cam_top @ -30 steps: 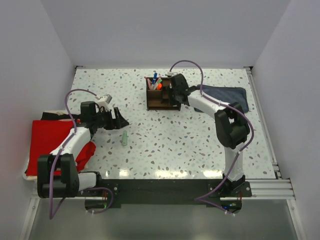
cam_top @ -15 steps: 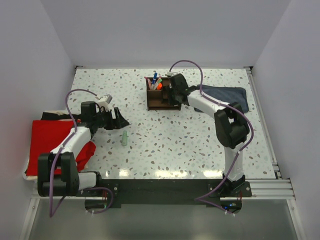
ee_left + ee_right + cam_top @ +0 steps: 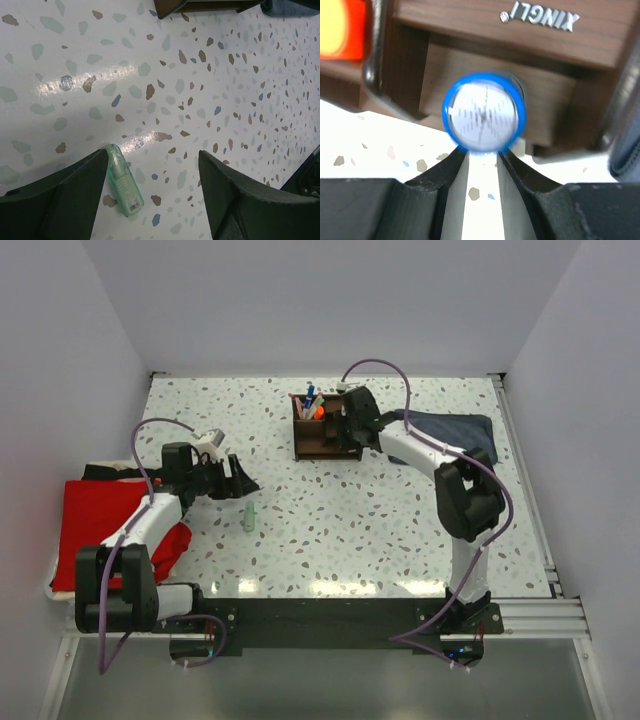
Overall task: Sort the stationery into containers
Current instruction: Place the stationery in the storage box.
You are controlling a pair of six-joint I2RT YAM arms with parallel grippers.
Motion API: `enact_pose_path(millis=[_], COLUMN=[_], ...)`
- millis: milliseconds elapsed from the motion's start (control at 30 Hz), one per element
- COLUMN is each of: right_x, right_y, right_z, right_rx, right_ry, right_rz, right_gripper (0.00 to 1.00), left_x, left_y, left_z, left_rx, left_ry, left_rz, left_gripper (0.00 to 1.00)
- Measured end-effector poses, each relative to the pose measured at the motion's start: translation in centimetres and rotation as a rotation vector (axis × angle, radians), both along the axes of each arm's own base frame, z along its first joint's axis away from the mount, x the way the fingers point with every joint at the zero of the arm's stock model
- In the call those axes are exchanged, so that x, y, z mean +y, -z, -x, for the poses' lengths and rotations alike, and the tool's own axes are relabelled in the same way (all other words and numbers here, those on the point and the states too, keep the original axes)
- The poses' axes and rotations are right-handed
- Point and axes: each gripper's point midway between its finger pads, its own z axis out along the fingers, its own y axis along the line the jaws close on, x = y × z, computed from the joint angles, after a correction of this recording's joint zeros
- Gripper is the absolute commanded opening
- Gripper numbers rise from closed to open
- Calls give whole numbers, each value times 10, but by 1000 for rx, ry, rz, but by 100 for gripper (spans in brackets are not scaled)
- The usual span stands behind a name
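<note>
Pale green tube (image 3: 122,180): one, lying flat on the speckled table (image 3: 235,90).
Left gripper (image 3: 152,159) spread wide and empty, the tube by one finger; farther off, right gripper (image 3: 482,157) pinches one blue-rimmed cylinder (image 3: 484,111) before the single brown wooden organizer (image 3: 322,438).

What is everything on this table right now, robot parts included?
wooden organizer: one, dark brown, far middle of the table
pens: several, mixed colours, upright in the organizer
orange highlighter: one, orange, in the organizer
pale green tube: one, lying on the table, near left
blue cylinder: one, blue rim with pale end, held in front of the organizer
blue-grey cloth: one, far right
red cloth: one, left edge
table: one, speckled white
left gripper: one, black, open above the tube
right gripper: one, black, shut on the blue cylinder
</note>
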Motion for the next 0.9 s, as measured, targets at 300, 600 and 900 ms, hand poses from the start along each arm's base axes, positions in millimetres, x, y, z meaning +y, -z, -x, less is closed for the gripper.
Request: enact_pose_path(millis=[300, 600, 900], right_x=[-3, -12, -21], right_y=[-16, 2, 5], right_z=[13, 24, 18], right_rx=[-11, 29, 1], right_ry=[-9, -25, -23], right_rz=[-14, 34, 91], right_gripper=[0, 0, 0], left_x=[-1, -1, -1], left_y=[-2, -6, -7], left_z=[0, 0, 0], left_rx=[3, -11, -13], left_ry=[-7, -7, -7], left_rz=[10, 10, 10], left_gripper=[78, 78, 78])
